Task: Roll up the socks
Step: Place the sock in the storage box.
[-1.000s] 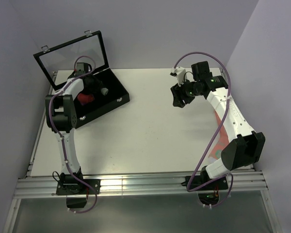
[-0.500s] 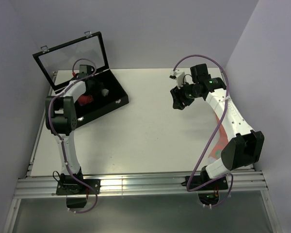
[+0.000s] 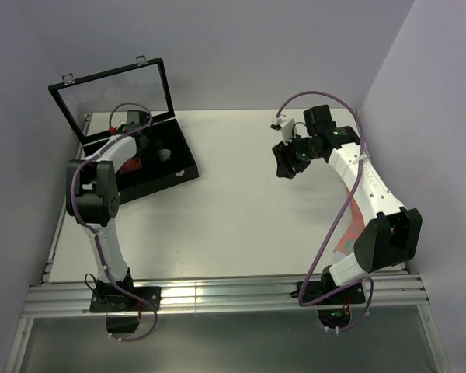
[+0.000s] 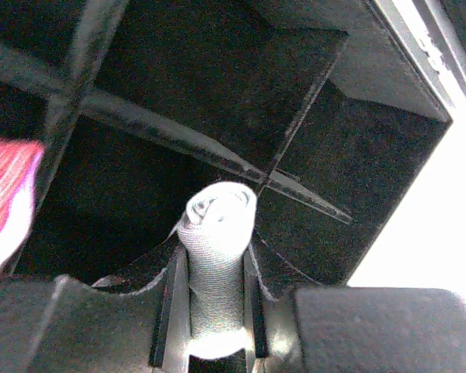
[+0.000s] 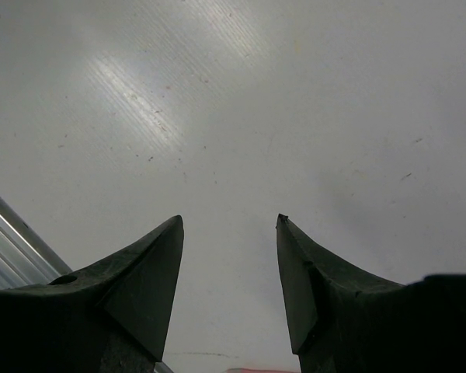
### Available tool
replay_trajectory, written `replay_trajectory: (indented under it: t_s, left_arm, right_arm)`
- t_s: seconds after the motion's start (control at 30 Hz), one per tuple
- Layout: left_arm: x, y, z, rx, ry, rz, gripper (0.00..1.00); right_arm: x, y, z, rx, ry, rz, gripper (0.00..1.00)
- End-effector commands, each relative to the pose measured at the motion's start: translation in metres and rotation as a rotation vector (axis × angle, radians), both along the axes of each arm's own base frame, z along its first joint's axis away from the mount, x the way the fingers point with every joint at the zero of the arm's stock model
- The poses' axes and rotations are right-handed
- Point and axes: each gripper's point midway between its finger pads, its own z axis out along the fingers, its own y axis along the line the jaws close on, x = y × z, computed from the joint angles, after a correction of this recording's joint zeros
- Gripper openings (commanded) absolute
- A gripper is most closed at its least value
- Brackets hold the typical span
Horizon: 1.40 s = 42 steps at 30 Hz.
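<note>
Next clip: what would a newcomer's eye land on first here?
The left gripper pinches a rolled grey sock over the compartments of the open black case at the table's far left. A red sock lies in the case beside it. The right gripper hangs open over the table on the right, holding nothing.
</note>
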Motion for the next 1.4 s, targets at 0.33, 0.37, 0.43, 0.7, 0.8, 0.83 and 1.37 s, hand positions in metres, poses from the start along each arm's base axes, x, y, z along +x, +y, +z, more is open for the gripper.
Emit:
replay_trajectory:
  t_s: [0.33, 0.37, 0.43, 0.7, 0.8, 0.83, 1.37]
  left_arm:
    - [0.0, 0.015, 0.058, -0.021, -0.163, 0.127, 0.0]
    - [-0.002, 0.014, 0.05, -0.021, -0.137, 0.134, 0.0]
    - [-0.003, 0.012, 0.047, -0.039, -0.139, 0.149, 0.0]
    - [-0.027, 0.018, 0.021, -0.1, -0.08, 0.297, 0.0]
    - [-0.034, 0.021, 0.017, -0.111, -0.075, 0.348, 0.0]
    - [-0.036, 0.024, 0.015, -0.109, -0.064, 0.373, 0.0]
    - [-0.035, 0.037, -0.002, -0.1, 0.009, 0.548, 0.0]
  right_arm:
    - [0.004, 0.003, 0.005, 0.014, -0.046, 0.03, 0.57]
    - [0.004, 0.002, 0.005, 0.014, -0.047, 0.03, 0.57]
    - [0.003, 0.002, 0.004, 0.013, -0.046, 0.031, 0.57]
    - [-0.002, 0.002, -0.002, 0.004, -0.031, 0.053, 0.57]
    - [-0.004, 0.002, -0.004, 0.008, -0.022, 0.055, 0.57]
    - [-0.004, 0.002, -0.004, 0.007, -0.02, 0.058, 0.57]
    - [-0.017, -0.001, -0.019, -0.007, 0.016, 0.08, 0.56]
